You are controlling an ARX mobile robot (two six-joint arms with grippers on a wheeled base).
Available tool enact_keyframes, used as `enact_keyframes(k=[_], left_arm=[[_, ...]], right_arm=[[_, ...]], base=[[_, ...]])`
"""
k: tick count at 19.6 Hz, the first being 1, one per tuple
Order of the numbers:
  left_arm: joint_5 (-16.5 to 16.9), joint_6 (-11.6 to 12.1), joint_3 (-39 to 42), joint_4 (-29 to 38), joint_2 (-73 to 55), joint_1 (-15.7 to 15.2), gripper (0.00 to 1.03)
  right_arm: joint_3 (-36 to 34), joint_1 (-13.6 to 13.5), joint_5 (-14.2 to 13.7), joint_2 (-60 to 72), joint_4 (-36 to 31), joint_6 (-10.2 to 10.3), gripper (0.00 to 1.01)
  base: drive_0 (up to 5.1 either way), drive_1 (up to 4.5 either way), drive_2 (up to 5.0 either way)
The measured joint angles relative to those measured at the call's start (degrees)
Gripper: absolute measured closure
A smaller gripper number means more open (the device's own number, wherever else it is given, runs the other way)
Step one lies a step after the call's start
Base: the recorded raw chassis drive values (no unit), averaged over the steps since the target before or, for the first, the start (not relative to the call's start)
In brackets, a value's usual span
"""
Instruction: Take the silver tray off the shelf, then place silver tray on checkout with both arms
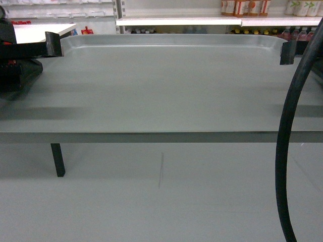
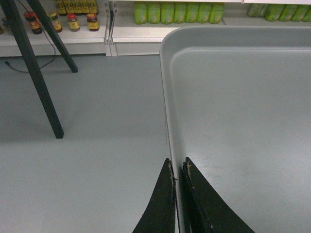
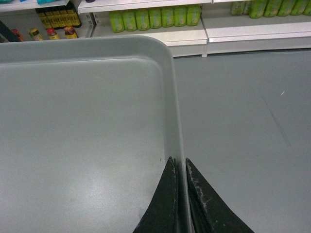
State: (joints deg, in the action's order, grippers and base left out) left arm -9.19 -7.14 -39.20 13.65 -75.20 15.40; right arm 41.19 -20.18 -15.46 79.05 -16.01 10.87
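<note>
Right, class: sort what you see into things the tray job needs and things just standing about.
Job:
silver tray
left hand, clamped on its rim
right hand, clamped on its rim

Standing about:
green bottles
jars
black cable
black table leg

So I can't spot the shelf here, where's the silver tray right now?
The silver tray fills the middle of the head view, held in the air above the grey floor, with the left gripper and the right gripper clamped on its opposite rims.
</note>
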Motion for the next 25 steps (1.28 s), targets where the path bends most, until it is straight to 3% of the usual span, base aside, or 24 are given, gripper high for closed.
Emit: enact_keyframes(k=[23,25], left_arm=[[-0.04,0.00,0.00,-0.11,-0.07,-0.09,1.00],[-0.04,0.02,0.00,-0.11,-0.07,-0.22,1.00]], right_arm=[[0.00,-0.02,0.22,0.35,-0.11,0.00,0.98],[0.00,-0.11,0.22,0.37,-0.17,0.00,0.98]], base=[[-4.8,3.51,1.3],[0.0,0.00,0.0]])
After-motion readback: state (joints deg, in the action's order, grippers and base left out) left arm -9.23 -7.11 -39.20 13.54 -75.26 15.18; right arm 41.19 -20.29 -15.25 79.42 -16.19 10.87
